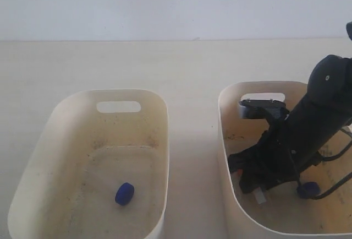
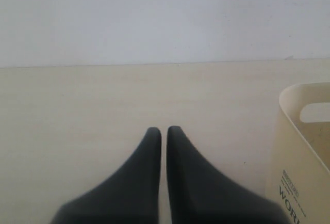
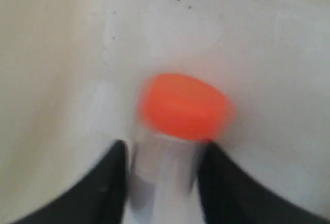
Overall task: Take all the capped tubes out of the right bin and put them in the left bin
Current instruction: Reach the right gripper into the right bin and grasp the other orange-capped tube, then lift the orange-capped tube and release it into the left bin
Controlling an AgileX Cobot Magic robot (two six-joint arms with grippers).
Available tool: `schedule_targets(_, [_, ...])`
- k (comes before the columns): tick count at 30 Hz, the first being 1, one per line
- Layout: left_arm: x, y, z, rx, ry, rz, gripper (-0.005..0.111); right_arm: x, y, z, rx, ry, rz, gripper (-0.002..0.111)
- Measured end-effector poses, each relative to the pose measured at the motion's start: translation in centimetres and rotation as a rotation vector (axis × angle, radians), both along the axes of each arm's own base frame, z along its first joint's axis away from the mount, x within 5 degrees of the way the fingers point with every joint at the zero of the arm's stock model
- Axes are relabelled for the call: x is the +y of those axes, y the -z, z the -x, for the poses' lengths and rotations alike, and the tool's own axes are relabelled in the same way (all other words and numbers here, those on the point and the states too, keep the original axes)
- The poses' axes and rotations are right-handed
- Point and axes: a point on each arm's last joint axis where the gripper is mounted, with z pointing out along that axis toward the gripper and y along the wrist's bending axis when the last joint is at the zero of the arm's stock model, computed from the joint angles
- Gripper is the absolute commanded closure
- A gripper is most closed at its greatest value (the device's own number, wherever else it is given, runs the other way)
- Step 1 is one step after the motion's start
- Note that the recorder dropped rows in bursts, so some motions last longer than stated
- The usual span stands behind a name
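Note:
My right gripper point(image 3: 162, 149) is down inside the right bin point(image 1: 221, 118). Its two black fingers press on either side of the clear body of a capped tube point(image 3: 165, 162), and the orange-red cap point(image 3: 183, 105) sticks out past the fingertips. The exterior view shows that gripper point(image 1: 250, 186) low at the bin's near left wall. Another tube with a dark blue cap point(image 1: 308, 189) lies on the floor of the right bin beside the arm. On the floor of the left bin point(image 1: 82, 93) lies a blue-capped tube point(image 1: 125, 194). My left gripper point(image 2: 164, 130) is shut and empty above the bare tabletop.
The right arm and its cables point(image 1: 330, 184) fill much of the right bin. A strip of tabletop point(image 1: 192, 140) separates the two bins. In the left wrist view, a cream tub wall point(image 2: 296, 146) with a printed label stands to one side of the fingers.

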Motion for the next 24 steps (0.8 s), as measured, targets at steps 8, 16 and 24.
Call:
schedule_targets(8, [0.0, 0.0, 0.0, 0.000, 0.000, 0.000, 0.102, 0.2, -0.1, -0.2, 0.020, 0.019, -0.019, 0.108])
schedule_targets(16, [0.0, 0.0, 0.0, 0.000, 0.000, 0.000, 0.102, 1.2, -3.6, -0.5, 0.082, -0.087, -0.065, 0.108])
schedule_targets(24, [0.0, 0.0, 0.0, 0.000, 0.000, 0.000, 0.102, 0.3, -15.9, -0.6, -0.237, -0.112, -0.031, 0.108])
